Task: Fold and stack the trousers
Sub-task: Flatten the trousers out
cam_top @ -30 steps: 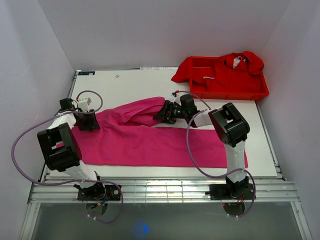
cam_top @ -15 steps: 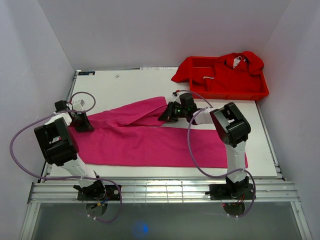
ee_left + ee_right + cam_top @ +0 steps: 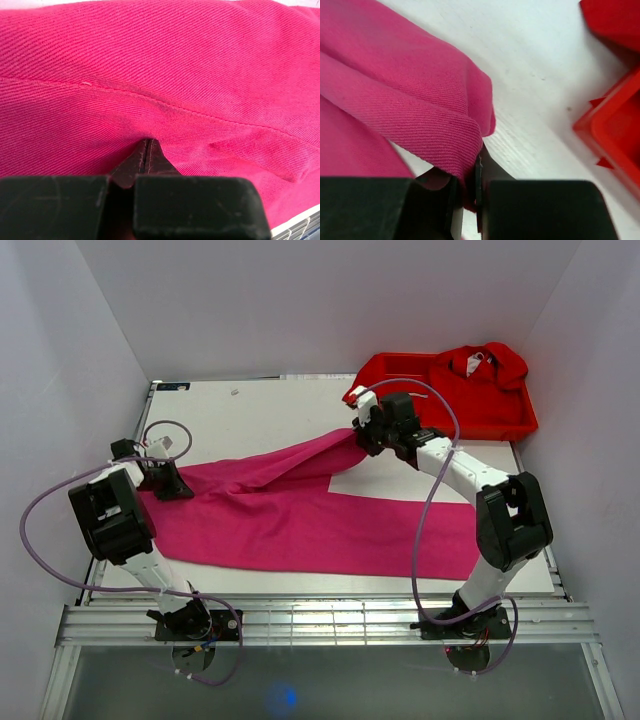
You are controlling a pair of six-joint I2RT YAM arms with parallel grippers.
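Observation:
The magenta-pink trousers (image 3: 300, 525) lie across the white table (image 3: 250, 410), with one leg flat along the front. The other leg is drawn up toward the back right. My right gripper (image 3: 358, 437) is shut on that leg's end, beside the red tray; in the right wrist view the cloth (image 3: 410, 100) folds down between the closed fingers (image 3: 476, 170), well above the table. My left gripper (image 3: 172, 483) is at the trousers' left end, low on the table. Its jaws (image 3: 146, 146) are pressed together, with their tip buried in a crease of the fabric (image 3: 175, 65) below a stitched seam.
A red plastic tray (image 3: 527, 421) stands at the back right with brighter red garments (image 3: 470, 375) heaped in it, one spilling over its left side. Its corner (image 3: 610, 130) lies close to my right gripper. Both arms' cables loop above the table.
Both grippers have shut on the trousers. The right one has carried the upper leg's end from mid-table toward the back right, near the tray. The left one shifted slightly left.

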